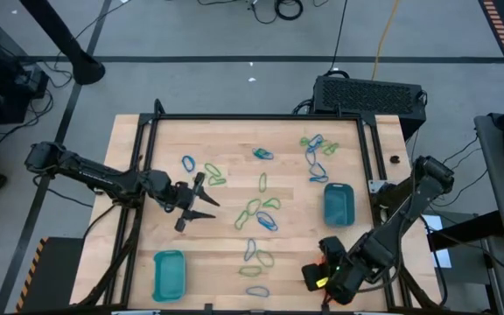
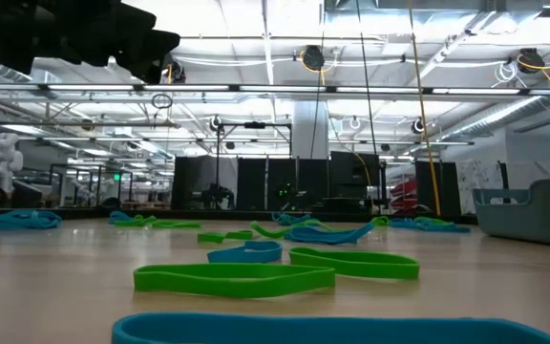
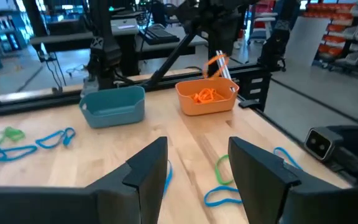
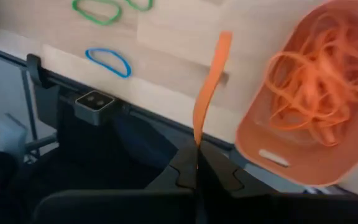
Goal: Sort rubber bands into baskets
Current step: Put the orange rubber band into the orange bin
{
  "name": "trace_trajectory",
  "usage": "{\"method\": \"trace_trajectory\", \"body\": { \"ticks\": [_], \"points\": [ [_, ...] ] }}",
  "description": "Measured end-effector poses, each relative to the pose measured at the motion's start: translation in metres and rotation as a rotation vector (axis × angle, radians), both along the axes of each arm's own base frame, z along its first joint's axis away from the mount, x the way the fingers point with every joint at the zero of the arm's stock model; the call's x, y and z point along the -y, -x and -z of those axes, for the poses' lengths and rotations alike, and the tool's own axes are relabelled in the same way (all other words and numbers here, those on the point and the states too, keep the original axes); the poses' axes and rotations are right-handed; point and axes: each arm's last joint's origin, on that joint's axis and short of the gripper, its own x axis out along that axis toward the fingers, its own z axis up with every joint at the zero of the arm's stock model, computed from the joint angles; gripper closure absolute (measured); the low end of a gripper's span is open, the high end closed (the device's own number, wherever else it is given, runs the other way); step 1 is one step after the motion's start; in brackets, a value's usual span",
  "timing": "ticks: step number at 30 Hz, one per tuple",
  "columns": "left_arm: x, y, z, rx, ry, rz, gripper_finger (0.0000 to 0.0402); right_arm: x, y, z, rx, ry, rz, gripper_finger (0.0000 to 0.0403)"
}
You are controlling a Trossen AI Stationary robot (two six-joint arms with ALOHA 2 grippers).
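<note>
Green and blue rubber bands (image 1: 256,210) lie scattered flat over the wooden table. Two teal baskets stand on it, one at the right (image 1: 339,204) and one at the near left (image 1: 169,273). An orange basket (image 4: 316,93) holding several orange bands stands at the near right, partly under my right arm. My right gripper (image 4: 197,149) is above this basket's edge, shut on an orange rubber band (image 4: 210,87). Over the table's left half, my left gripper (image 3: 197,180) stands open, its fingers level and holding nothing. My right gripper pinches one end of the orange rubber band (image 4: 197,138) between its two shut fingertips. The fingers slant steeply down from above. The band is lifted clear and hangs as a narrow flattened loop (image 3: 214,62) just above the orange basket's rim.
A black frame (image 1: 261,116) runs round the table's far and side edges. A blue band (image 4: 109,61) and a green one (image 4: 95,9) lie near the front edge beside the orange basket. A small camera block (image 4: 95,104) sits on that edge.
</note>
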Motion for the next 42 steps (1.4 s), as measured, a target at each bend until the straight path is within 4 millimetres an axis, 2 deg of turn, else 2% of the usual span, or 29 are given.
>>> {"method": "trace_trajectory", "body": {
  "ticks": [10, 13, 16, 21, 26, 42],
  "points": [
    [0.000, 0.000, -0.002, 0.040, -0.048, 0.002, 0.0224, -0.008, -0.007, 0.009, 0.007, -0.013, -0.002, 0.0402],
    [0.000, 0.000, -0.003, 0.047, -0.047, 0.001, 0.0224, -0.010, -0.004, 0.010, -0.011, -0.017, 0.009, 0.0402],
    [0.000, 0.000, -0.003, 0.046, -0.047, 0.001, 0.0224, -0.009, 0.005, 0.014, -0.110, 0.004, 0.017, 0.0402],
    [0.000, 0.000, -0.002, 0.042, -0.047, 0.001, 0.0224, -0.004, 0.016, 0.026, -0.248, 0.048, 0.047, 0.0402],
    [0.000, 0.000, -0.002, 0.035, -0.047, 0.002, 0.0224, -0.003, 0.020, 0.037, -0.341, 0.009, 0.045, 0.0402],
    [0.000, 0.000, 0.001, 0.012, -0.051, 0.002, 0.0224, 0.005, 0.027, 0.047, -0.402, 0.085, 0.063, 0.0401]
  ]
}}
